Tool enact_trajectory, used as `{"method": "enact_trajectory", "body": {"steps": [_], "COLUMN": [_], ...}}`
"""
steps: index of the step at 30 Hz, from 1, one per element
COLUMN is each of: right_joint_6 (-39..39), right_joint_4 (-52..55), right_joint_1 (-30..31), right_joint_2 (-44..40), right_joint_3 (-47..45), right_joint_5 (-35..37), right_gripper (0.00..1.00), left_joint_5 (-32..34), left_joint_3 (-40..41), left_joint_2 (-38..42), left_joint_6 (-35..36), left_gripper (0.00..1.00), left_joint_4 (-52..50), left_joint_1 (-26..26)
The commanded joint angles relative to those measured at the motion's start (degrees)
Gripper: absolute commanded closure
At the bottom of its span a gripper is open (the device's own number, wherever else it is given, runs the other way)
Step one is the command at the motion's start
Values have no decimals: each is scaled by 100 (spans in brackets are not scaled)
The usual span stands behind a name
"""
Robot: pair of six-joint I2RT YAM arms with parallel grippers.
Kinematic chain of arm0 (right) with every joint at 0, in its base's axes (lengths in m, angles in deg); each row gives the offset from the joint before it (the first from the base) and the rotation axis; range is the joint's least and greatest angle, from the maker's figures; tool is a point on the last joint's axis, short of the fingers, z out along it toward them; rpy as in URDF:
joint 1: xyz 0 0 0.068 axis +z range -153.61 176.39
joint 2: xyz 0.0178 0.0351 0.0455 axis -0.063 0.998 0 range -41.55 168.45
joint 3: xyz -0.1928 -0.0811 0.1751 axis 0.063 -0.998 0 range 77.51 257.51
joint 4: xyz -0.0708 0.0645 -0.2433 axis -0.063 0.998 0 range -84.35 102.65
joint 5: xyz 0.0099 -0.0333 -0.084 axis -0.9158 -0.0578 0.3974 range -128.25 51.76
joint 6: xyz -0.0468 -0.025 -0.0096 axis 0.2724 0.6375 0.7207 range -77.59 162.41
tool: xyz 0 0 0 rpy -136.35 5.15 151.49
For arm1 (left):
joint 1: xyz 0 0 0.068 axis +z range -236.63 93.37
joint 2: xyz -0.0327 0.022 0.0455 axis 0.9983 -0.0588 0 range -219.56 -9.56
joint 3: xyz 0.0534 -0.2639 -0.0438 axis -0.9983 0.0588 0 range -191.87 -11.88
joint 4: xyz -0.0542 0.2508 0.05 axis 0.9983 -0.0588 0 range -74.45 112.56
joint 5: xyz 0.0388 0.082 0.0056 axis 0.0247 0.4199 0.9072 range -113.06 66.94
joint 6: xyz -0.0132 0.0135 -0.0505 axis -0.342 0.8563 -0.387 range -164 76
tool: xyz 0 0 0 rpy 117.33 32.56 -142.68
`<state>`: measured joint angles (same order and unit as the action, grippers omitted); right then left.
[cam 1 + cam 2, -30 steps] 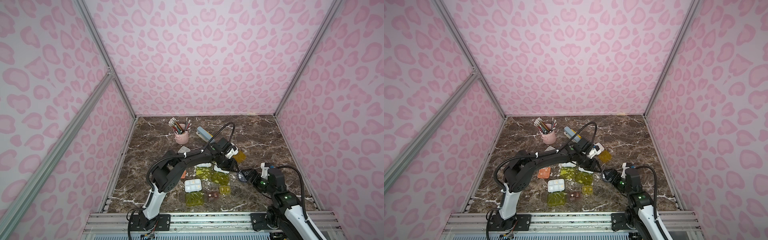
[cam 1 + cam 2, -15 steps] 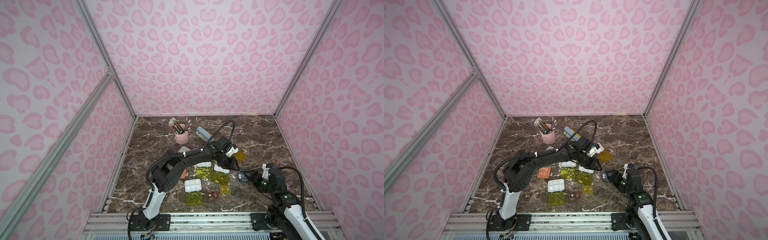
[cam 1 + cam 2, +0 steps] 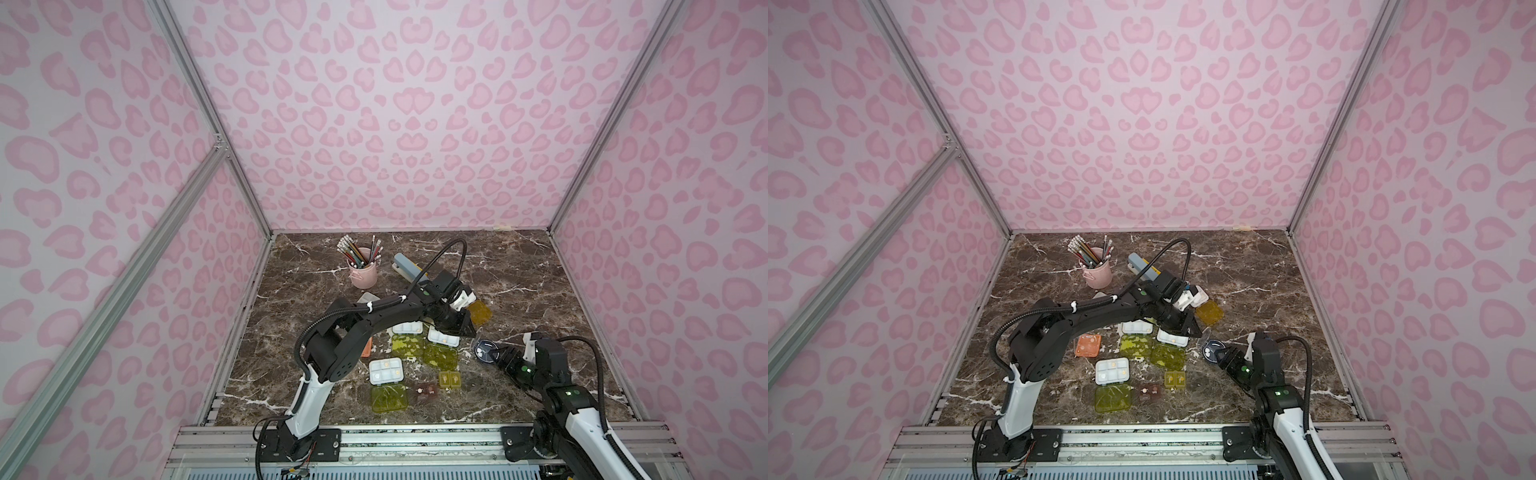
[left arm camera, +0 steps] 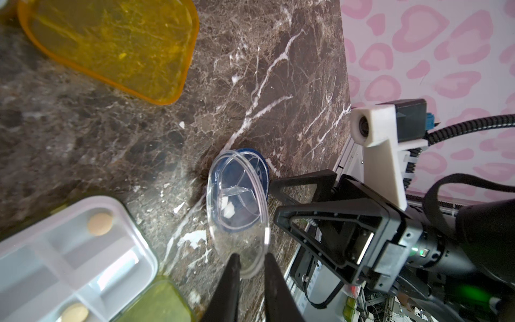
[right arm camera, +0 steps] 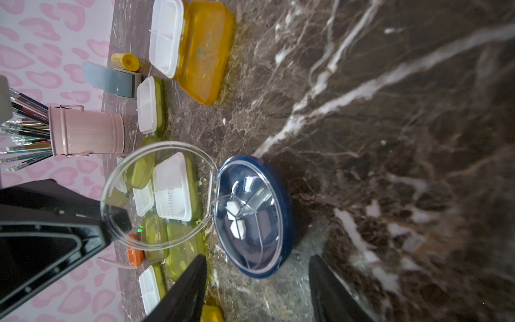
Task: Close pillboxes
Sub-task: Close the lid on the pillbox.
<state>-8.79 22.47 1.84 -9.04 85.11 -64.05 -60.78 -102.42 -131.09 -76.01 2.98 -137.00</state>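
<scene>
Left end effector [image 4: 252, 258] pinches raised clear lid [image 4: 238, 214] (round pillbox [image 4: 264, 170]).

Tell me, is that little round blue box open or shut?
Open. The clear lid stands raised off the blue base, the left gripper straddling its rim; white pills lie uncovered inside.

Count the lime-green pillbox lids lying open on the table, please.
3. One lime-green lid lies mid-cluster, a second right beside it, a third nearest the front rail. The left arm may hide others.
</scene>
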Motion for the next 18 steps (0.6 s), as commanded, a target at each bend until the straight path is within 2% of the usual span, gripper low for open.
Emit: {"method": "enact_trajectory", "body": {"steps": [1,18], "right_joint_6": [96,242], "right_joint_4": [-168,-522], "right_joint_1": [-23,-105], "right_joint_2": [56,507], "right_joint_3": [-62,-95], "right_joint_5": [-53,-25], "right_gripper": [43,59], "left_joint_5": [-67,-129], "left_joint_3": [-86,-258], "left_joint_2": [-100,-184], "left_joint_6": [-33,-53], "left_gripper": [82,82], "left_joint_4": [152,126], "left_joint_1": [15,16]}}
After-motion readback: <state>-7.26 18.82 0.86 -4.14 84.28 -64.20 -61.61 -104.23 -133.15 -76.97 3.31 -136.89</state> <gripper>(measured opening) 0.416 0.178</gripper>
